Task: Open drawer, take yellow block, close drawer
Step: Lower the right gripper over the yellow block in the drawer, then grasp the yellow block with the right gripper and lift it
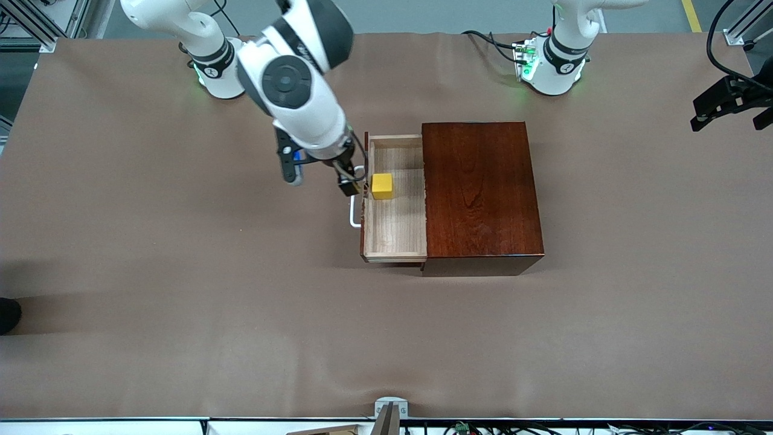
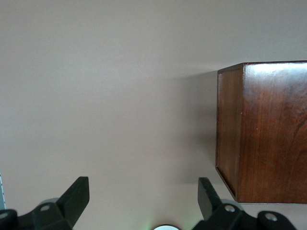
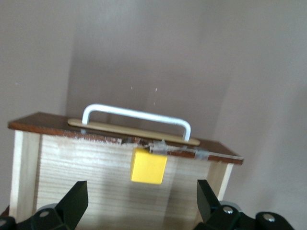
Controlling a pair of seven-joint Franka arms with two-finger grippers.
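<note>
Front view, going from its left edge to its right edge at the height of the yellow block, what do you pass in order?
right gripper → white handle → yellow block inside the open drawer → dark wooden box → left gripper, waiting farther back, above the table's corner.

brown cloth-covered table (image 1: 181, 302), grey floor w/ yellow line (image 1: 690, 15), alu frame posts (image 1: 740, 24) at corners.
</note>
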